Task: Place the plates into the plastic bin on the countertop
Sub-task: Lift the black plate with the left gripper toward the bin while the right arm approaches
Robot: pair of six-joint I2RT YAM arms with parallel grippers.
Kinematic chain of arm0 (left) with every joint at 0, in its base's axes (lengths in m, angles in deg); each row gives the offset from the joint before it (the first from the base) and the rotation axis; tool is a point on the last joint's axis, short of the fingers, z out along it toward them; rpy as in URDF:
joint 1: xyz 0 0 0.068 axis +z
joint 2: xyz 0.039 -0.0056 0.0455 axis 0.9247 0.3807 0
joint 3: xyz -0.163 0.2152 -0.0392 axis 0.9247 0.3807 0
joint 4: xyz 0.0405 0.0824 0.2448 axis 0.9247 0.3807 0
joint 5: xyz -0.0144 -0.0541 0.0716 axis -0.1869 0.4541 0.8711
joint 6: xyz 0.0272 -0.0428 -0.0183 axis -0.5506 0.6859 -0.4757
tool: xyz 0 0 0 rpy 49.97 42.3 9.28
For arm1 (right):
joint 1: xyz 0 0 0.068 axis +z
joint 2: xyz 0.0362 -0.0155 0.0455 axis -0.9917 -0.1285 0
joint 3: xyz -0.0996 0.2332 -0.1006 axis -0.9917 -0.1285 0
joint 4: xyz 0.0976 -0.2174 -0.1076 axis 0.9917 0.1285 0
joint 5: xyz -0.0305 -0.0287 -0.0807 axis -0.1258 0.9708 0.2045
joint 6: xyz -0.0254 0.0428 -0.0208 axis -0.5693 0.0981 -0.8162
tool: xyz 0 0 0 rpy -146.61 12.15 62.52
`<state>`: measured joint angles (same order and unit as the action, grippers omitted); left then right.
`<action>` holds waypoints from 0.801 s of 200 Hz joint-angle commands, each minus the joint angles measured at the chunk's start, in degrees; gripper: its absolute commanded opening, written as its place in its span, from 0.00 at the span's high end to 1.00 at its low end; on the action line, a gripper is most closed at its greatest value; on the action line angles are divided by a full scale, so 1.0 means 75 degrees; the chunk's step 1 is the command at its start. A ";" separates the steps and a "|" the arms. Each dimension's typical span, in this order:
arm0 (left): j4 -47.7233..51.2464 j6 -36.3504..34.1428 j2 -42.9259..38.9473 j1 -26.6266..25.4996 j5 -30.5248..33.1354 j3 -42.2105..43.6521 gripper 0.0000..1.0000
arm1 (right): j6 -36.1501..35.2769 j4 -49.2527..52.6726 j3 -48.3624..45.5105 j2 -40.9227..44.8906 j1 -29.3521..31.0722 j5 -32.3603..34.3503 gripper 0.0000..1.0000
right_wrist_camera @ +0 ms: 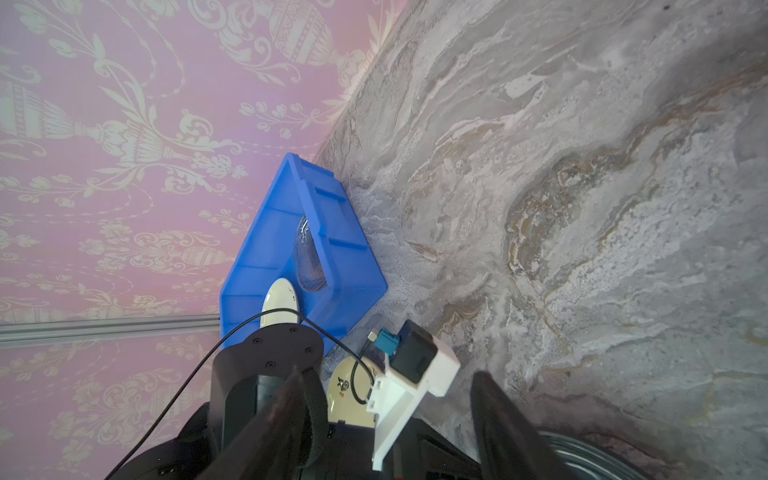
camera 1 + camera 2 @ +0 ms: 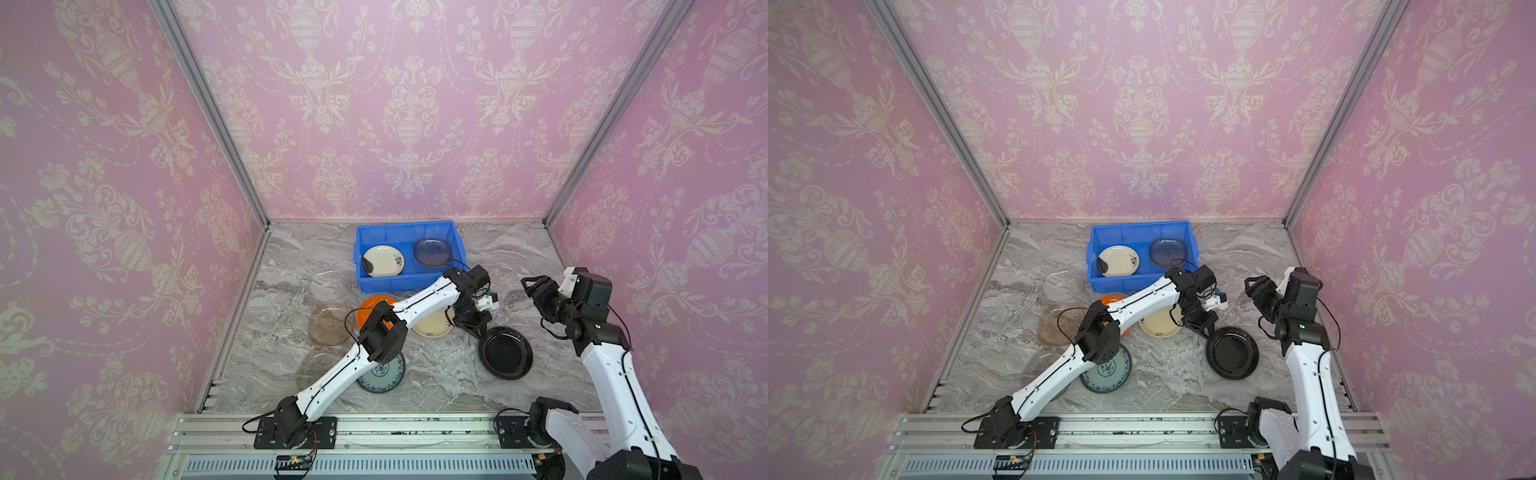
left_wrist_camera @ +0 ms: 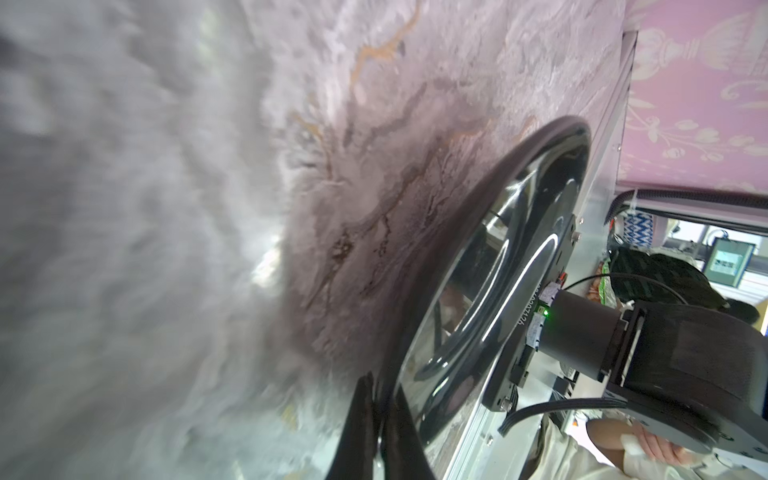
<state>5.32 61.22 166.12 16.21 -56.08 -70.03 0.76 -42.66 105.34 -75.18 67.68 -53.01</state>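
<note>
My left gripper (image 2: 482,332) reaches across the middle and is shut on the rim of the black plate (image 2: 506,353), right of centre on the countertop (image 2: 436,374). In the left wrist view its fingers (image 3: 361,415) pinch that glossy rim (image 3: 498,270). My right gripper (image 2: 530,286) hangs open and empty above the countertop, right of the blue plastic bin (image 2: 409,286). The bin holds a cream plate (image 2: 382,261) and a tinted glass plate (image 2: 432,252). In the right wrist view the right gripper (image 1: 390,376) is open, facing the bin (image 1: 332,232).
Loose plates lie left of centre: orange (image 2: 370,305), cream (image 2: 434,326), teal-patterned (image 2: 384,376), brown glass (image 2: 330,324) and clear glass (image 2: 328,284), partly under my left arm. Pink walls close three sides; a metal rail (image 2: 395,428) runs along the front.
</note>
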 commanded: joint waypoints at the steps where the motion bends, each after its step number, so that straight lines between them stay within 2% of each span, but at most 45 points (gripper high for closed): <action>1: 0.0622 -0.0073 -0.1390 0.0362 0.0822 -0.0041 1.00 | -0.0420 0.0296 0.0724 0.0153 -0.0035 0.0716 0.35; 25: 0.1080 -0.0208 -0.2144 0.0711 0.1339 0.0176 1.00 | -0.0463 0.0225 0.1212 0.0216 -0.0035 0.1196 0.35; 45: 0.1182 -0.0295 -0.2751 0.1048 0.1754 0.0538 1.00 | -0.0539 0.0136 0.1598 -0.0032 -0.0035 0.0993 0.35; 69: 0.1352 -0.0347 -0.3260 0.1577 0.2085 0.0717 1.00 | -0.0710 -0.0248 0.1878 -0.0428 -0.0028 -0.0212 0.35; 89: 0.1248 -0.0402 -0.3569 0.2008 0.2227 0.0989 1.00 | -0.0385 -0.1111 0.1704 -0.0647 0.0041 -0.1504 0.34; 112: 0.0705 -0.0297 -0.3947 0.2544 0.1758 0.1678 1.00 | -0.0363 -0.1532 0.1666 -0.1029 0.0699 -0.2238 0.34; 132: 0.0050 -0.0032 -0.4282 0.2956 0.1193 0.2507 1.00 | -0.0679 -0.1487 0.1656 -0.1396 0.1669 -0.1976 0.35; 160: -0.1995 0.0949 -0.5158 0.3465 -0.0024 0.4418 1.00 | -0.0733 -0.1593 0.1608 -0.2143 0.2600 -0.1569 0.40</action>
<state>3.46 62.13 134.63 40.07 -46.72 -45.31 -3.13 -52.74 118.09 -87.92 83.59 -64.81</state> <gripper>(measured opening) 0.061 0.614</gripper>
